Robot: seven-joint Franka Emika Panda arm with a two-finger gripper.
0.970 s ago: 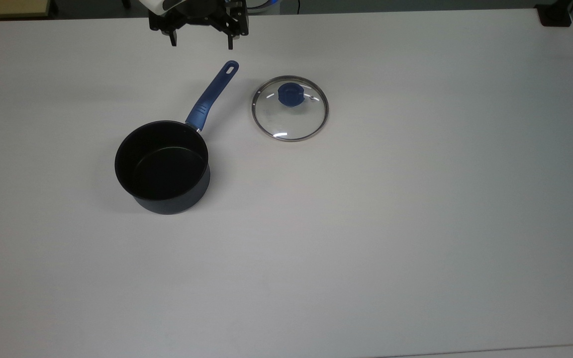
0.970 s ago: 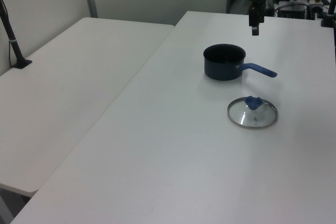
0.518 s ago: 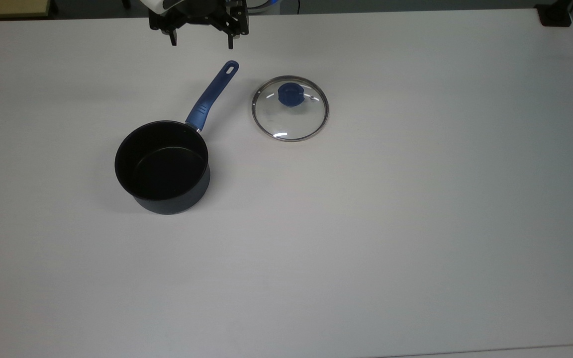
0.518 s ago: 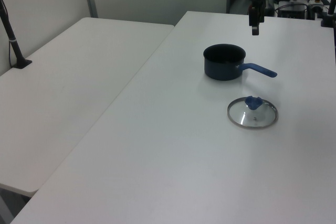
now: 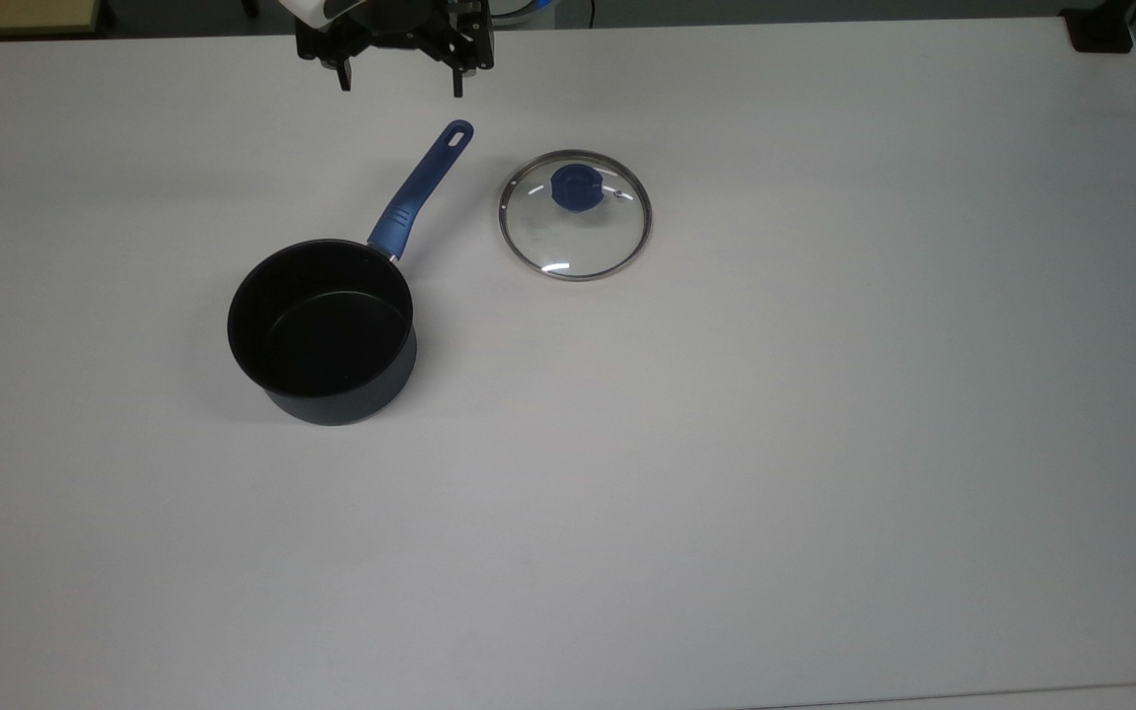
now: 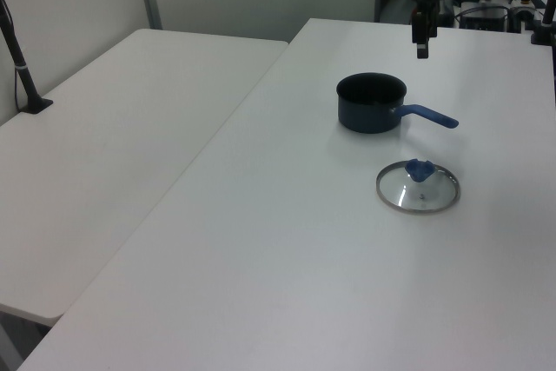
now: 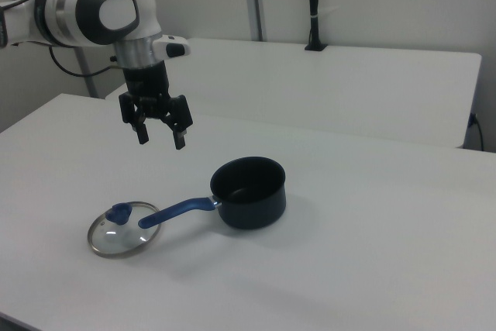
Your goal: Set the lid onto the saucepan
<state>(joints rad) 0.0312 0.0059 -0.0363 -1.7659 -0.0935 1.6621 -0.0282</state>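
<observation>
The saucepan [image 5: 323,332] [image 6: 372,102] [image 7: 249,192] stands upright on the white table, dark with a black inside; its long blue handle [image 5: 422,186] points toward the top view's upper right. The glass lid [image 5: 575,215] [image 6: 417,188] [image 7: 124,228] lies flat on the table beside the handle, blue knob up. My gripper [image 5: 399,86] [image 7: 160,138] [image 6: 422,49] hangs open in the air above the table, beyond the handle's end in the top view, apart from both things, nothing between its fingers.
The white table [image 5: 726,444] stretches wide in front of the saucepan and lid. A second white table [image 6: 113,136] stands alongside, with a black post [image 6: 19,58] clamped to it. A black block [image 5: 1099,30] sits at the top view's far right corner.
</observation>
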